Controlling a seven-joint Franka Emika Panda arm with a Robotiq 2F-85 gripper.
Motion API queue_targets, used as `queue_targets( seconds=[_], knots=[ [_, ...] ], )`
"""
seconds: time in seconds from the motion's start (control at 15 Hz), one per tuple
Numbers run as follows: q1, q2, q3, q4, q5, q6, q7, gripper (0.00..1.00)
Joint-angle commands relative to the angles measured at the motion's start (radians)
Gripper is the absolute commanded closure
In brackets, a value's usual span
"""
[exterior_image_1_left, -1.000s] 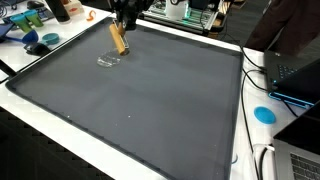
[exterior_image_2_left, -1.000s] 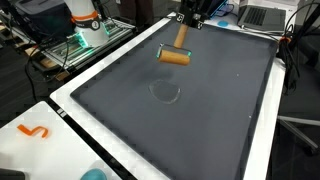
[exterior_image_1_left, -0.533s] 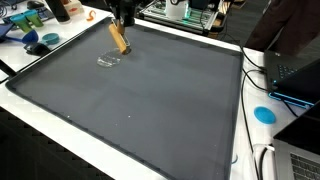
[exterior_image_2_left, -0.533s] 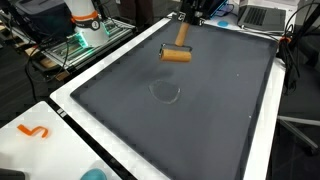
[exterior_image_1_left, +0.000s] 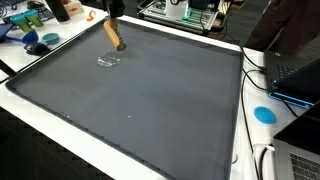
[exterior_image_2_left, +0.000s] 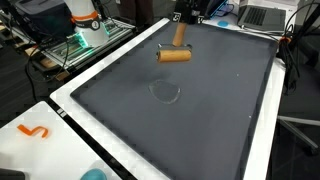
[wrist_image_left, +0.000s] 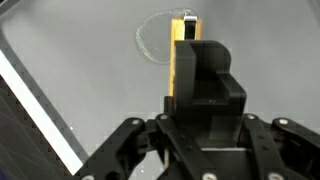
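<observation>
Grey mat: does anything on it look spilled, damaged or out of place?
Nothing stands out. The mat lies flat, a clear round piece rests on it, and the gripper holds a wooden tool near one edge.

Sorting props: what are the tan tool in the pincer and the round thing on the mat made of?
The tan tool looks like matte light-brown wood. The round thing is probably clear plastic or glass; the mat shows through it.
</observation>
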Motion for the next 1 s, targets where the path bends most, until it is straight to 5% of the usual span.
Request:
queue_targets(
  seconds=[0.0,0.93],
  knots=[
    [-0.043,-0.05,-0.026,-0.018,0.118,0.021,-0.112,0.76],
    [-0.211,-0.101,-0.195,-0.095,0.619,0.182,-0.534,0.76]
  ],
)
